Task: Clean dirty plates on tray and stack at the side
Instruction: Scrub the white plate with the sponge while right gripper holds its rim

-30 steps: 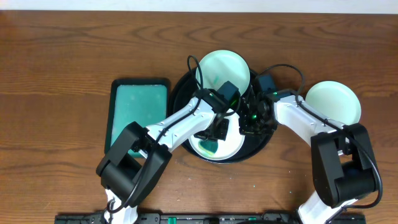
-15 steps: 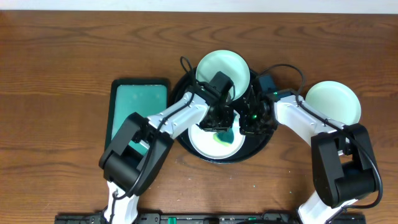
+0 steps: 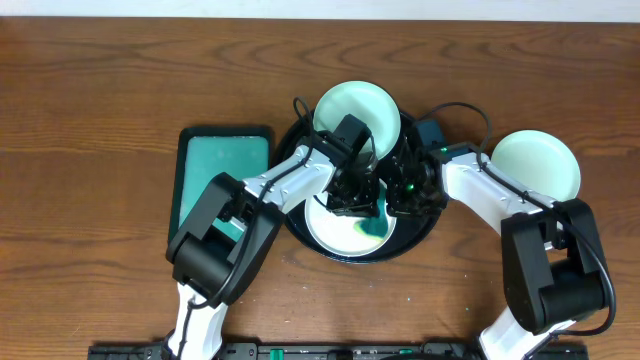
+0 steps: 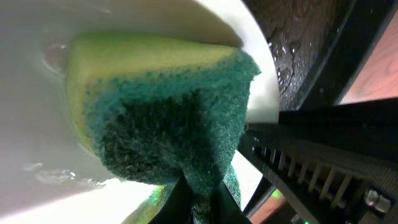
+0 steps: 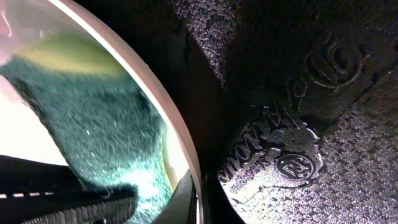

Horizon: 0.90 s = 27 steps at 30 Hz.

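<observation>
The round black tray holds two pale plates: one at the back and a front one. My left gripper is shut on a green and yellow sponge pressed on the front plate; the sponge fills the left wrist view, over the plate. My right gripper is shut on that plate's right rim, with the tray floor beside it. A third plate lies on the table to the right.
A rectangular teal tray with a dark rim lies left of the black tray. The wooden table surrounds everything. Arm cables loop over the back of the black tray.
My left gripper has dragged the sponge across the front plate, from its lower left toward its right side. The right gripper has stayed on the rim.
</observation>
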{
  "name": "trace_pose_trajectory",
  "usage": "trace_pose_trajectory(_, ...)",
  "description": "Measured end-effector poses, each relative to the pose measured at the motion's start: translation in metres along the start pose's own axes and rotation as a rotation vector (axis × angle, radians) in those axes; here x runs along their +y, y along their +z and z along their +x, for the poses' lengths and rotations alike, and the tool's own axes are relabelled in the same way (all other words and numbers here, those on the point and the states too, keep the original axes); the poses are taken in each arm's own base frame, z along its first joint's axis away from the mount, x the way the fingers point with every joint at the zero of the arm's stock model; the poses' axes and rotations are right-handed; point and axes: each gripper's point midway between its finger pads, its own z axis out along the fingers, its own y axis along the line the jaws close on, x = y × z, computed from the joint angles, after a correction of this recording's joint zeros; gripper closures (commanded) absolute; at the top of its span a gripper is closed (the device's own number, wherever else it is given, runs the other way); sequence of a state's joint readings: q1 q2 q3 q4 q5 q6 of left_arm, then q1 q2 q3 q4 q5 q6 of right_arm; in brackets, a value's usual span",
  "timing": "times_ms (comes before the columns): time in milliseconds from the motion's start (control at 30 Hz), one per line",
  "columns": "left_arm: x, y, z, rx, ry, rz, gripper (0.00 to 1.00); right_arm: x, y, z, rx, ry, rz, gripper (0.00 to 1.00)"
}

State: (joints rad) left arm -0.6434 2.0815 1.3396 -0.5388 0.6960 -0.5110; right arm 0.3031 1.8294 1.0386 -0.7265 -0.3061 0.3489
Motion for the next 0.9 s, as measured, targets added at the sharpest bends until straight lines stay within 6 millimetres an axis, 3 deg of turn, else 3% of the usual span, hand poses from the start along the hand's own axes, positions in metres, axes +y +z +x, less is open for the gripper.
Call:
trace_pose_trajectory(167, 0.009, -0.003, 0.007, 0.012, -0.017, -0.101, 0.92, 0.0, 0.0, 0.0, -0.001, 0.0, -0.001, 0.99)
trace_pose_trajectory(400, 0.045, -0.028, 0.011, -0.08, -0.037, -0.414, 0.93, 0.0, 0.0, 0.0, -0.001, 0.0, -0.001, 0.99)
trace_pose_trajectory(600, 0.093, -0.068, 0.004, -0.126, -0.124, -0.625, 0.93, 0.001, 0.0, 0.0, 0.0, 0.0, -0.003, 0.99)
trace_pose_trajectory(700, 0.107, -0.085, -0.005, -0.163, -0.148, -0.684, 0.93, 0.004, 0.001, 0.002, 0.009, -0.004, -0.015, 0.99)
trace_pose_trajectory(900, 0.109, -0.088, -0.012, -0.186, -0.165, -0.68, 0.93, 0.007, 0.002, 0.004, 0.014, -0.002, -0.027, 0.99)
